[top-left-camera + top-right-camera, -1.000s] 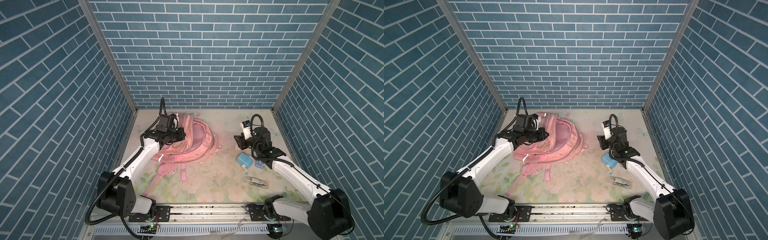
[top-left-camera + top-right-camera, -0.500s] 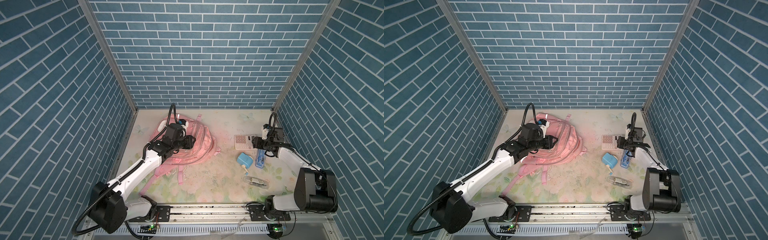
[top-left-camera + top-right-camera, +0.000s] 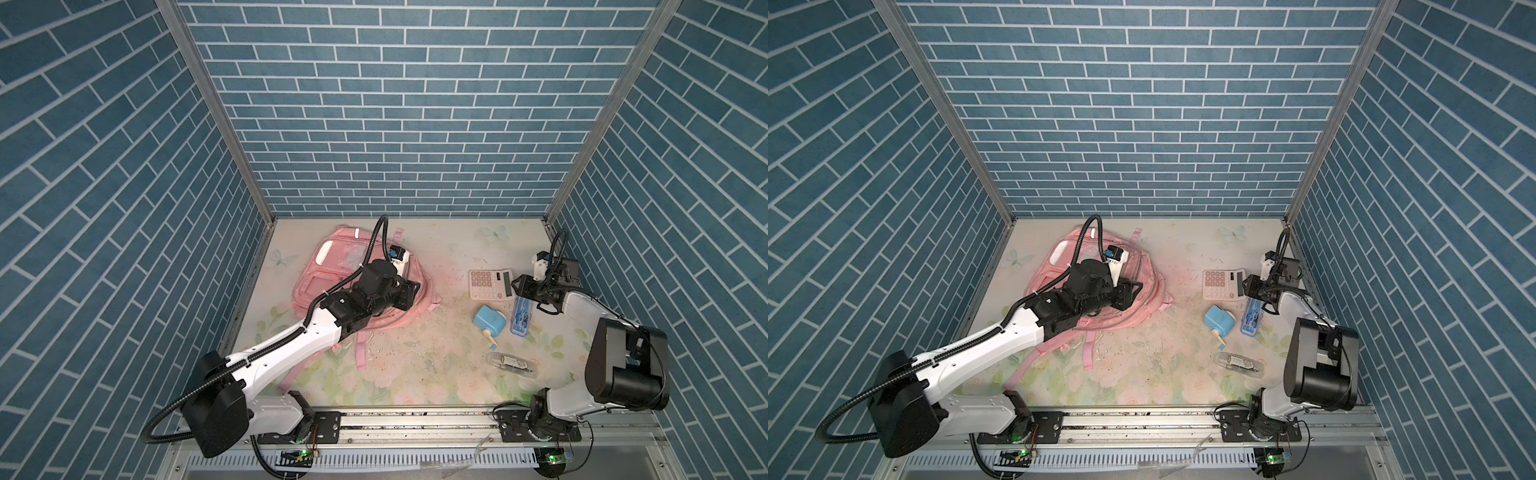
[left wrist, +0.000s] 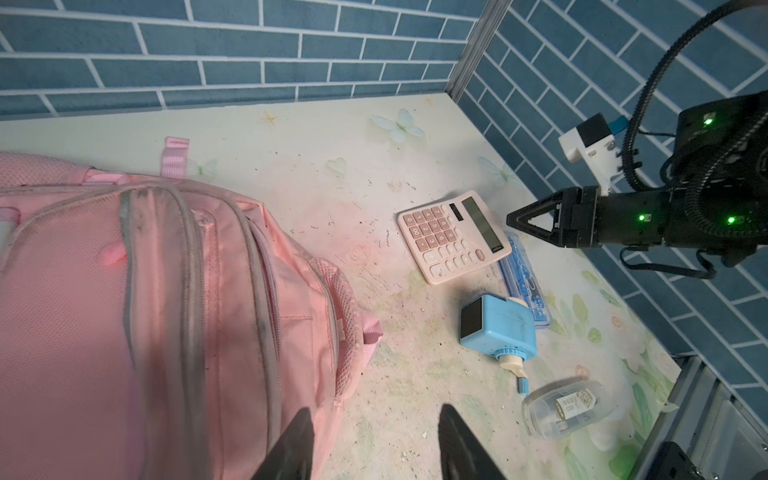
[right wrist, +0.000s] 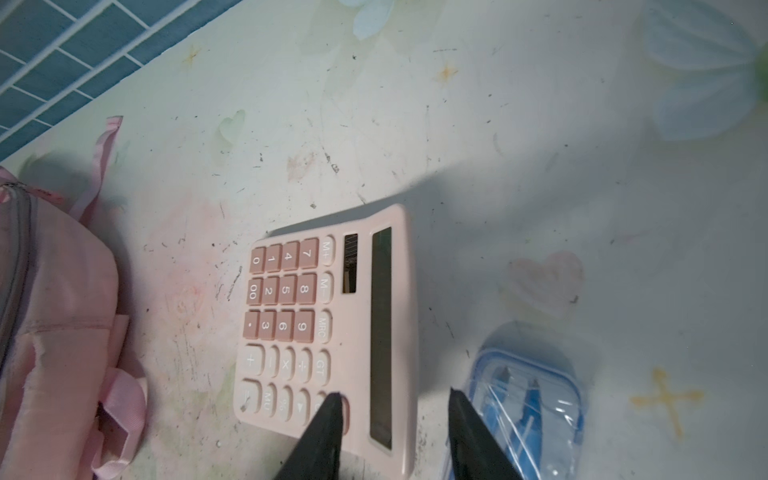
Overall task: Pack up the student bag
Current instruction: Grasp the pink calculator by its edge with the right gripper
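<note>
Now right gripper (image 5: 395, 392), jaws apart, straddles calculator (image 5: 332, 316) edge, left gripper (image 4: 376, 411) also apart, empty; flat calculator could slip, bumping blue case (image 5: 528, 395).

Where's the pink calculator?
In a top view the flat pink plastic calculator lies on the right of the table, behind the blue boxy pencil sharpener, beside the right gripper.

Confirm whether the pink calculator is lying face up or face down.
Face up: the calculator shows its keys and display strip in the right wrist view. It lies on the table, outside the student bag.
</note>
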{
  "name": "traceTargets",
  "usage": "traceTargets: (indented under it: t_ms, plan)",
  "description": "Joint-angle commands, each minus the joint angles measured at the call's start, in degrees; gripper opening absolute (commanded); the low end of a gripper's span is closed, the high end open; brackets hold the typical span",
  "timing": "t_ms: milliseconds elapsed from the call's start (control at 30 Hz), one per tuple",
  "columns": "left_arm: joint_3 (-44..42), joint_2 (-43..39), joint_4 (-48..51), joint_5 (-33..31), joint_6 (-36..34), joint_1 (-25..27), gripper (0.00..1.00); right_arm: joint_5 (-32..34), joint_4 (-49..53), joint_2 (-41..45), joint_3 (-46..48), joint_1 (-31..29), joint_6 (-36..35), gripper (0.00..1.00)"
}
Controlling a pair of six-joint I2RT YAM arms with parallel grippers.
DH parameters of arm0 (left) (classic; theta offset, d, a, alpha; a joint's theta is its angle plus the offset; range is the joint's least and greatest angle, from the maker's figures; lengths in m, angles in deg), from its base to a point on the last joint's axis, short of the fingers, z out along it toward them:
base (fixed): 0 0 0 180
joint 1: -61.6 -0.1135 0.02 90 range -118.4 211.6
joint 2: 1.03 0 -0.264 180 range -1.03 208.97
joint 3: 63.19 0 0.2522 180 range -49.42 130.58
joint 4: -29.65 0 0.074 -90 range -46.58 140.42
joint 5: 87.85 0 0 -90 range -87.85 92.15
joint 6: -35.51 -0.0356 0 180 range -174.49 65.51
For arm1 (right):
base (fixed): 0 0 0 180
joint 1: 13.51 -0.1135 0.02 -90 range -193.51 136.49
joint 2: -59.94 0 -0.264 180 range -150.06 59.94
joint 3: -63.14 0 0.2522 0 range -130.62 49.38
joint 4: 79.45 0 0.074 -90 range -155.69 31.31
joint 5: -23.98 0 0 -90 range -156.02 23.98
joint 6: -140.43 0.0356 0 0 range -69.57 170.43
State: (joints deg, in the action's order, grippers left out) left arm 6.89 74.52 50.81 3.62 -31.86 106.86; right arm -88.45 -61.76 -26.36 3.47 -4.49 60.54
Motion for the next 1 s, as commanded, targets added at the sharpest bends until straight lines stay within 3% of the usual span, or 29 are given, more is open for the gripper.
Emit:
traceTargets:
  t_ms: [0,500,967]
  plan:
    - [1.77,0.90,-1.69,-1.23,-0.66,0.33,0.50,-3.47,-1.82,-1.78,1.11,0.14,0.00,0.41]
    - [0.53,-0.70,-1.56,-2.83,0.00,0.39,0.50,-6.00,-4.01,-4.77,3.72,0.31,0.44,0.37]
    - [-0.82,-2.15,-1.04,-4.38,0.38,0.43,0.50,-10.68,-6.21,-5.46,4.23,0.51,1.66,0.13]
